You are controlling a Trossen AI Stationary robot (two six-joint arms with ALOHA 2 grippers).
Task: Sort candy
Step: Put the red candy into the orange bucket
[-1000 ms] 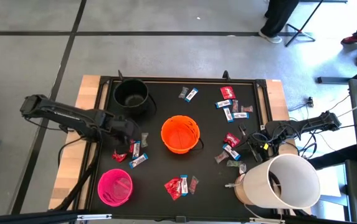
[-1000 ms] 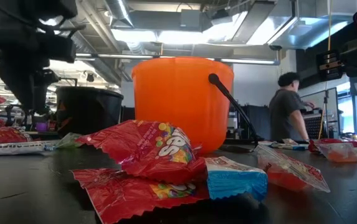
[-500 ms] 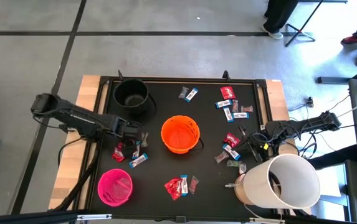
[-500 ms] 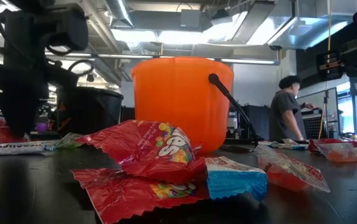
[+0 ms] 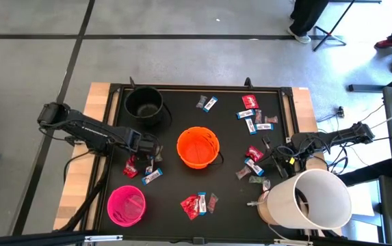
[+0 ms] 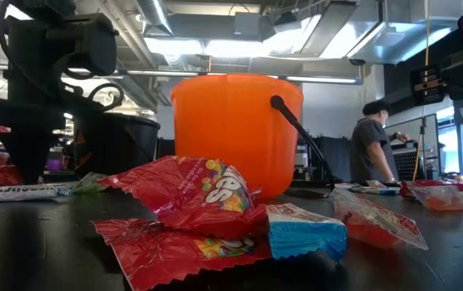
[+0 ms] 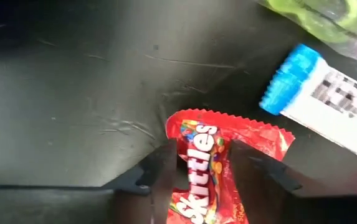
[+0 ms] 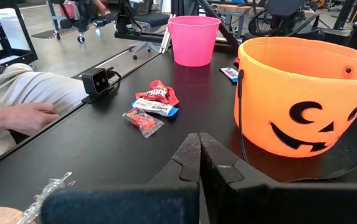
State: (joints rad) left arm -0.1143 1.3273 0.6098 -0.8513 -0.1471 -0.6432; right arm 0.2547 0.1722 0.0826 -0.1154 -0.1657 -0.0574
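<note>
Left gripper (image 5: 145,152) low over the mat's left side, between black bucket and pink bucket (image 5: 126,205), above a small cluster of candy (image 5: 141,168). Right gripper (image 5: 280,156) parked at the right edge, beside a big white tub (image 5: 307,199). More sweets scattered far right, right of the orange bucket, and near the front edge; black bucket (image 5: 144,104) far left. Orange and pink insides look bare from above; black one too dark to tell

Level with the table: red Skittles packets (image 6: 195,198) and a blue-ended bar (image 6: 305,229) lying nearest, orange bucket behind, black bucket (image 6: 118,142) further left, left arm's dark bulk standing at far left

Left wrist: fingers (image 7: 159,177) set partly apart on either side of a red Skittles packet (image 7: 210,167), seemingly not yet pinched. Blue-and-white bar (image 7: 320,98) and a green wrapper (image 7: 328,15) just beyond. Best closed squarely across the packet's middle, clear of the bar, lifted only once firm

Right wrist: fingers pressed fully together, holding nothing; pumpkin-faced orange bucket (image 8: 303,93) just ahead, pink bucket (image 8: 194,38) far off, a person's hand resting at the table edge
</note>
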